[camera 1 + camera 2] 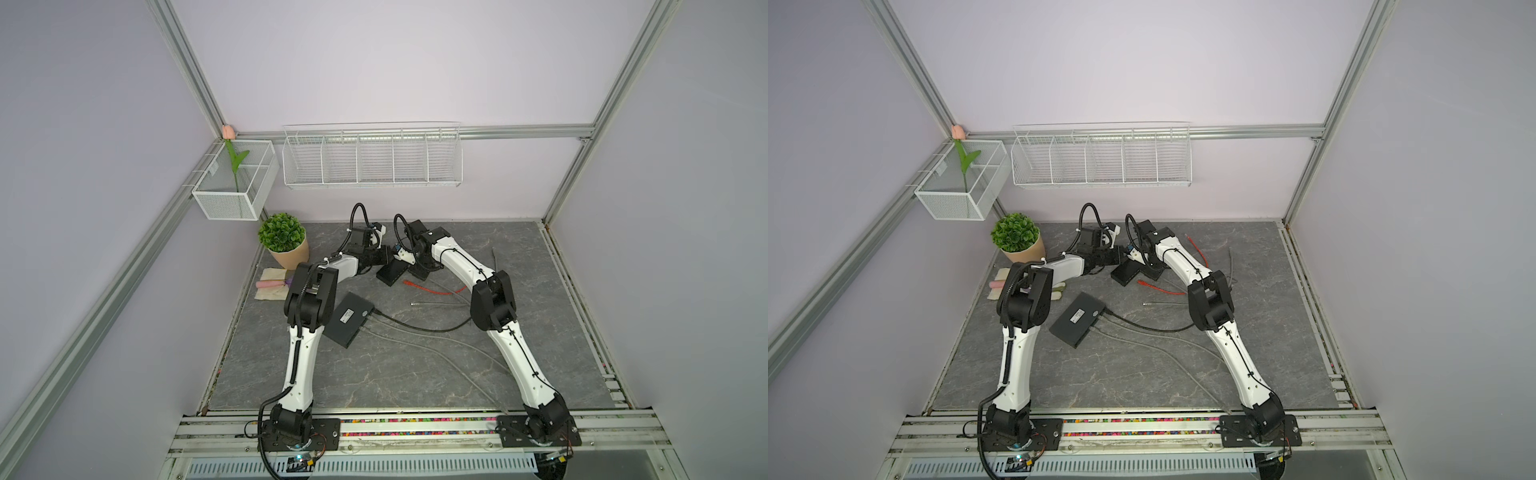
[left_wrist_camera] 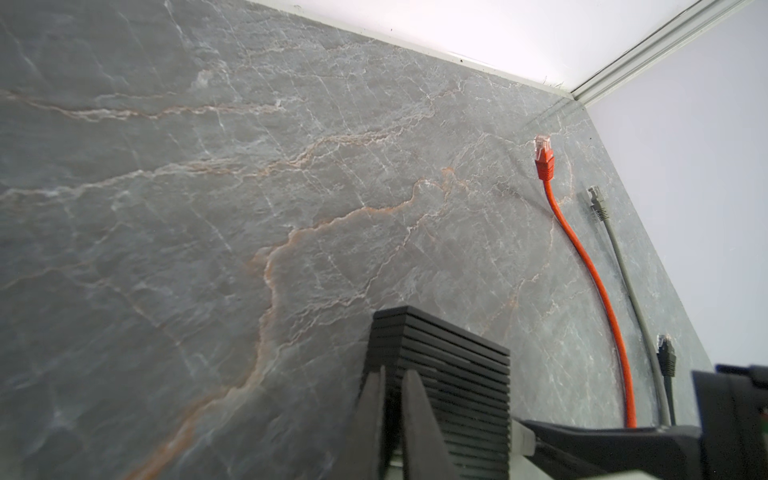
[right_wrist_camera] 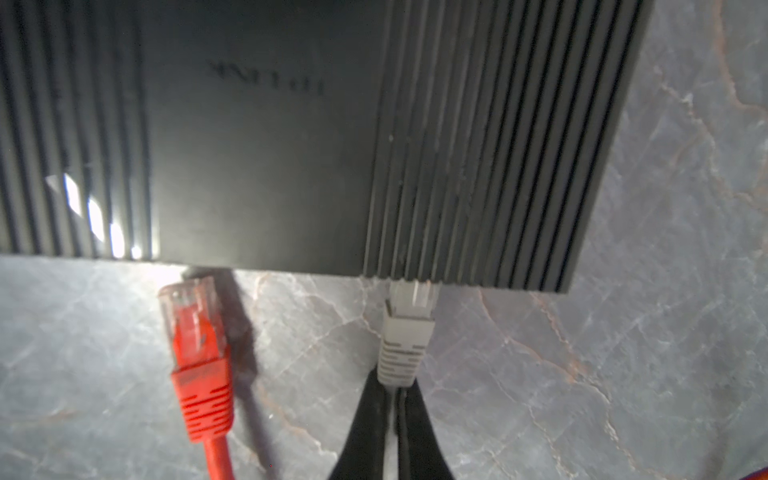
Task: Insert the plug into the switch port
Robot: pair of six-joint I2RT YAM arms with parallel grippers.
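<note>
Right gripper (image 3: 395, 386) was closed on the grey plug (image 3: 405, 332), pinching at the rear of the boot, with the cable running back between the fingers. The plug sat directly ahead of the tips, lower centre of the right wrist view. Its nose met the lower edge of the switch (image 3: 266, 145), under the ribbed right section. Couldn't tell how far into the port it was, since the port face was hidden under the housing. Red plug (image 3: 199, 361) lay loose on the bench (image 3: 665, 332), lower left of that frame, just beside the grey one, tip near the switch edge.

Left gripper (image 2: 395, 374) was narrow, fingers nearly together, at bottom centre of the left wrist view and at the near end of the switch. Couldn't tell if it pinched anything.

In both top views the switch (image 1: 390, 274) (image 1: 1126, 273) sat at frame centre between the two grippers. A second black box (image 1: 348, 319) lay below and left of it, cables plugged in.
</note>
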